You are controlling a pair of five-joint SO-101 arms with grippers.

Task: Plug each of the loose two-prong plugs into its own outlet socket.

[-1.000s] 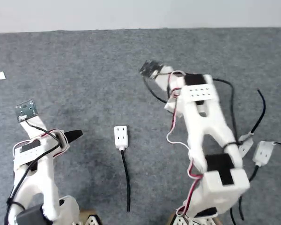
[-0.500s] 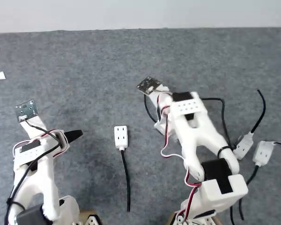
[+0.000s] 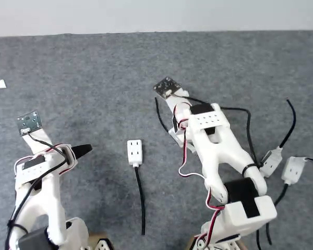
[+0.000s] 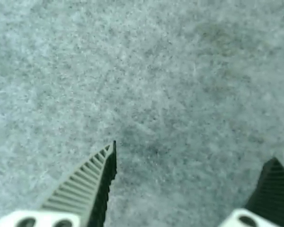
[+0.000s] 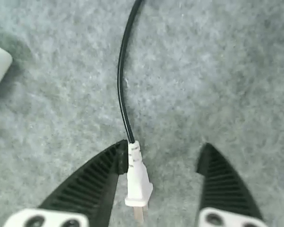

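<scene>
Jaws spread wide, the right gripper (image 5: 164, 147) straddled a white two-prong plug (image 5: 136, 182), which touched one jaw and lay near the outlet socket (image 3: 134, 149), apart from it. The left gripper (image 4: 193, 152), likewise spread, held nothing on the socket's other side. Grasping seemed in hand; next, closing squarely on the plug's body.

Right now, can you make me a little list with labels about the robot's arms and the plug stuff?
surface: grey carpet
left end effector: open, over bare carpet, holding nothing
right end effector: open around the white plug
white plug: lying on the carpet, right beside one finger, not gripped
plug cable: black, trailing away over the carpet
middle outlet socket: white, between the arms, nothing plugged in
other outlet sockets: white, beside the right arm
</scene>
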